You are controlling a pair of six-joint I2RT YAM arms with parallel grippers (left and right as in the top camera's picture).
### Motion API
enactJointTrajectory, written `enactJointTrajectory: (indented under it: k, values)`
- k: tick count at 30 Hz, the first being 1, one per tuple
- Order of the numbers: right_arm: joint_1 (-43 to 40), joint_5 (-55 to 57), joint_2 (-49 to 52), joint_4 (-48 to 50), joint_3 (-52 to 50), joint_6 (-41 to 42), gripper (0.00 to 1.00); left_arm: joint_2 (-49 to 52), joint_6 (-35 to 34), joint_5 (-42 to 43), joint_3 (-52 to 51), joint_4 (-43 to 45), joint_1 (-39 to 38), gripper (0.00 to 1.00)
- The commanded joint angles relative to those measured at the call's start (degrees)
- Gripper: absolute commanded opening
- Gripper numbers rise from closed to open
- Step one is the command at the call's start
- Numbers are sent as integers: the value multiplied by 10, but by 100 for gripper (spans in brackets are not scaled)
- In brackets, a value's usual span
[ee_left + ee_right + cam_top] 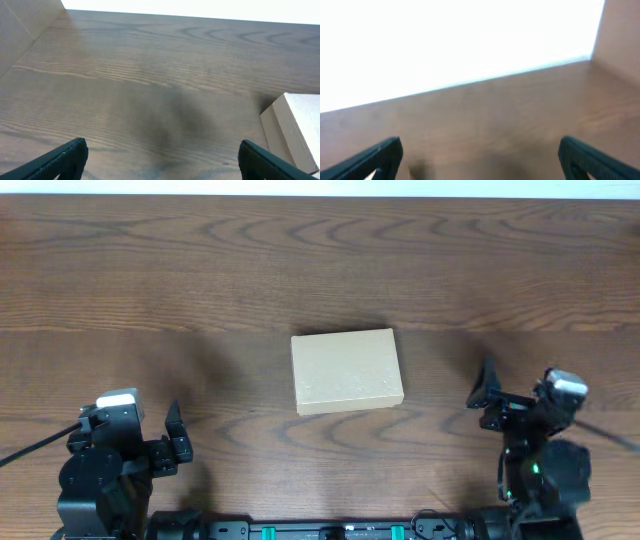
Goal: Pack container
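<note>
The container (pixel 347 371) is a plain tan cardboard box, lid shut, lying flat at the middle of the wooden table. Its corner shows at the right edge of the left wrist view (pixel 290 131). My left gripper (pixel 176 437) is open and empty at the near left, well clear of the box; its fingers show wide apart in the left wrist view (pixel 161 157). My right gripper (pixel 487 392) is open and empty at the near right, a short way right of the box; its fingers show wide apart in the right wrist view (pixel 481 154). No pens are in view.
The dark wood table (pixel 200 270) fills the view. A black rail with green marks (pixel 330 531) runs along the near edge between the two arm bases. A cable (pixel 30 446) trails off the left arm.
</note>
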Motion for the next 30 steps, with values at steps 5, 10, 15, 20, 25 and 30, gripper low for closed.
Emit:
enactJointTrajectory:
  k: [5,10,15,20,25,30]
  values:
    - [17,-20,-54,91,-118,-59,99,-1,-4,-5,-2,-1,0,95]
    - [21,-49,-74,129,-170,-111,99,-1,-4,-5,-2,-1,0,95]
    - [26,-50,-78,127,-188,-154,100,-1,-4,-5,-2,-1,0,95]
    - [26,-69,-78,117,-191,-203,99,-1,-4,-5,-2,-1,0,95]
    - [26,-75,-85,83,-192,-211,99,-1,-4,-5,-2,-1,0,95]
    - [26,-89,-95,58,-196,-211,99,-1,-4,-5,-2,-1,0,96]
